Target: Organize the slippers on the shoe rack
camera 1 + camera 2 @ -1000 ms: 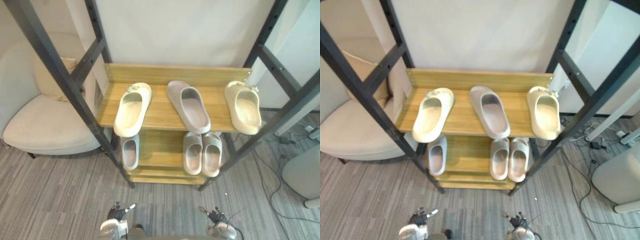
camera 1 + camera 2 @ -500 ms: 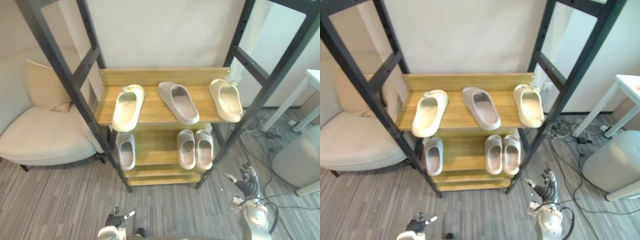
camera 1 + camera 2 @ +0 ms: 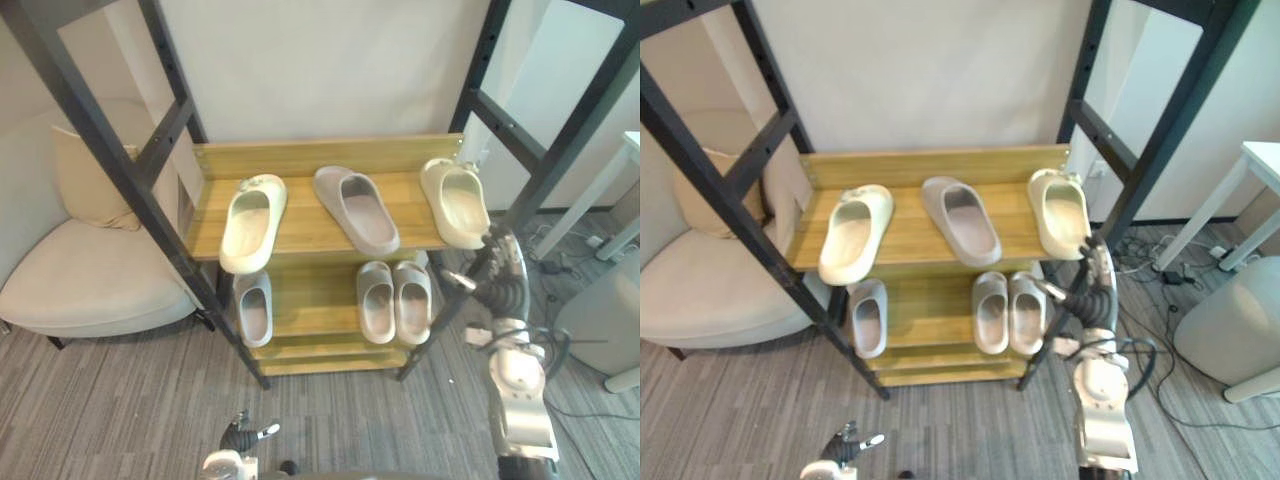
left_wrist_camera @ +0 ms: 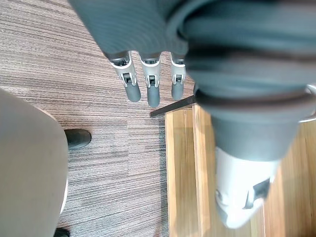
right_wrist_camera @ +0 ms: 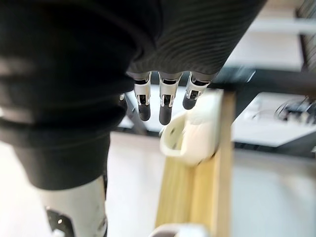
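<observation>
Right hand (image 3: pixel 503 275) risen beside cream slipper (image 3: pixel 456 203), heel overhanging.

right hand (image 3: pixel 503 272) held high, arm extended, fingers straight, holding nothing | left hand (image 3: pixel 245 432) low, fingers seemingly relaxed, holding nothing

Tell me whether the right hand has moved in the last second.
Yes. The right hand has risen from floor level below the shoe rack to the upper shelf's right end, fingers open beside the cream slipper.
</observation>
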Robot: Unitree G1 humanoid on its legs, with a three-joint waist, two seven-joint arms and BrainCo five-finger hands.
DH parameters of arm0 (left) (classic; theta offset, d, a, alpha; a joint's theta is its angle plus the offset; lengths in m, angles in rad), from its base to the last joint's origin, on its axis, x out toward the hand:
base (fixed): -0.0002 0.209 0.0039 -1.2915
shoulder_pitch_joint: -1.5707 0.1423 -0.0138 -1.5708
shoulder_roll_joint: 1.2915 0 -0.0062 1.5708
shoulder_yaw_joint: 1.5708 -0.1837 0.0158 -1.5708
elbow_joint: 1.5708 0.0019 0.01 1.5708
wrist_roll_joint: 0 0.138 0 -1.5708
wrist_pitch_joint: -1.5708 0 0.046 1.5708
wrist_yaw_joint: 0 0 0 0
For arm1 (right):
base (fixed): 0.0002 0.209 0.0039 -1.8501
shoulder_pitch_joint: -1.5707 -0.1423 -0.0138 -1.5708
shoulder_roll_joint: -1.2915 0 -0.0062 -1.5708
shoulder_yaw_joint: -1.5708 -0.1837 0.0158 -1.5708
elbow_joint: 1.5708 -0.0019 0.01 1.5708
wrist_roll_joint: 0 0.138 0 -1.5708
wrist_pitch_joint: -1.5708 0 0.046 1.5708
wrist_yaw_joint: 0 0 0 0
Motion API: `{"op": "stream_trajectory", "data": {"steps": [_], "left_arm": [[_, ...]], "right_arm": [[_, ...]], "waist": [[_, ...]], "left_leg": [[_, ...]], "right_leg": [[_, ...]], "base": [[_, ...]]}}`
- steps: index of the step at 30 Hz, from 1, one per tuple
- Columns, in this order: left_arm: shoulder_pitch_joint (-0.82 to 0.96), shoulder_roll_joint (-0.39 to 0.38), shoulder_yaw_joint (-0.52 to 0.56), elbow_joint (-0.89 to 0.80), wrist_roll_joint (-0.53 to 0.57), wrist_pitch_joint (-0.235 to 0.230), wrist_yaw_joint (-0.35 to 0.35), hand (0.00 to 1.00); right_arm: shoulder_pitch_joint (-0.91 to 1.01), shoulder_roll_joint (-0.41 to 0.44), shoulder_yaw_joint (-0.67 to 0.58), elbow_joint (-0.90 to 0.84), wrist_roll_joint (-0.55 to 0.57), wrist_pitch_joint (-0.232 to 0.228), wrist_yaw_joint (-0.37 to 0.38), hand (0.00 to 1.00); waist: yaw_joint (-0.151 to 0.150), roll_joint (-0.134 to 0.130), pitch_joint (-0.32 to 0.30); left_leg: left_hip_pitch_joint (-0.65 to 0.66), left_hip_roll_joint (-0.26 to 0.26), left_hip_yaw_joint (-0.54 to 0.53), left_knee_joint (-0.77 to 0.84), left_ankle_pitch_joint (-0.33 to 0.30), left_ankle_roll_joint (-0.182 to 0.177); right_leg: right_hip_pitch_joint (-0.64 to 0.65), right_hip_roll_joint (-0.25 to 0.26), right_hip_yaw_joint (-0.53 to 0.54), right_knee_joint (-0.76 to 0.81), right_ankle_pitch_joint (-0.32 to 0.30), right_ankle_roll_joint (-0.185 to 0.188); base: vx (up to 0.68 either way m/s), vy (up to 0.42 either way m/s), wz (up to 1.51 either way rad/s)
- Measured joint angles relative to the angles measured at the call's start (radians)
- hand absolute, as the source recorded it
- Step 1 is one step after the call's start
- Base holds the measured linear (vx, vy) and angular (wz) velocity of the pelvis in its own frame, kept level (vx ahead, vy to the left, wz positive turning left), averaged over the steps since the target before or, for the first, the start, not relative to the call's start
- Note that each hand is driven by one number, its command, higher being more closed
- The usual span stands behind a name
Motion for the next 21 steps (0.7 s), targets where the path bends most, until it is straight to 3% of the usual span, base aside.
{"op": "stream_trajectory", "data": {"steps": [7, 14, 21], "left_arm": [[-0.001, 0.0, 0.0, 0.001, 0.001, 0.0, -0.001, 0.0], [-0.008, 0.005, 0.0, 0.0, 0.001, -0.001, -0.002, 0.0], [-0.012, 0.008, 0.0, -0.002, 0.001, -0.001, -0.002, 0.0]], "right_arm": [[-0.034, -0.021, 0.018, -0.002, 0.009, -0.004, 0.017, 0.0], [-0.109, -0.046, 0.025, 0.0, 0.01, -0.004, 0.015, 0.0], [-0.25, -0.126, 0.049, 0.066, 0.042, 0.001, -0.013, 0.0]], "waist": [[0.001, -0.002, 0.003], [0.002, -0.008, 0.018], [0.003, -0.013, 0.027]], "left_leg": [[0.0, -0.015, -0.082, -0.003, 0.003, 0.003], [0.0, -0.016, -0.089, -0.003, 0.003, 0.004], [-0.001, -0.017, -0.092, -0.005, 0.003, 0.004]], "right_leg": [[0.016, -0.006, -0.037, 0.009, -0.014, 0.007], [0.02, -0.006, -0.044, 0.009, -0.015, 0.008], [0.02, -0.006, -0.046, 0.008, -0.015, 0.008]], "base": [[-0.02, -0.021, 0.15], [0.0, -0.007, 0.02], [0.0, 0.0, 0.0]]}}
